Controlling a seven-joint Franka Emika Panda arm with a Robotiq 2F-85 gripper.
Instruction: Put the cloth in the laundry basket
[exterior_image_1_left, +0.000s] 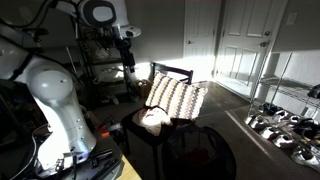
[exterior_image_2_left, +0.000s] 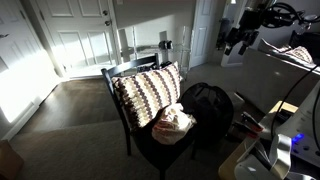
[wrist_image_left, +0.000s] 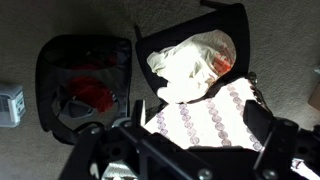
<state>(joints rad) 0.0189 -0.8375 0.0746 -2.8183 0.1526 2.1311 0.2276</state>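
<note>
- Wrist view: a dark, straight-backed chair (wrist_image_left: 228, 13) stands well below the gripper (wrist_image_left: 180, 150), whose fingers are spread apart and empty.
- A round black fabric laundry basket (wrist_image_left: 47, 72) sits below, off to its side.
- A zigzag-patterned cream pillow (wrist_image_left: 205, 120) lies directly underneath.
- The crumpled white cloth (wrist_image_left: 185, 65) rests on the seat, beyond the pillow.

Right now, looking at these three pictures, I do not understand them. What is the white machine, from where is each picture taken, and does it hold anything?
It is a white robot arm. Two pictures come from cameras standing in the room; the third looks down from the arm's wrist. Its pincer is open and holds nothing. Below it, a chair carries a striped pillow and a crumpled light cloth. Beside the chair, on the floor, stands a dark laundry basket with something red inside.
</note>
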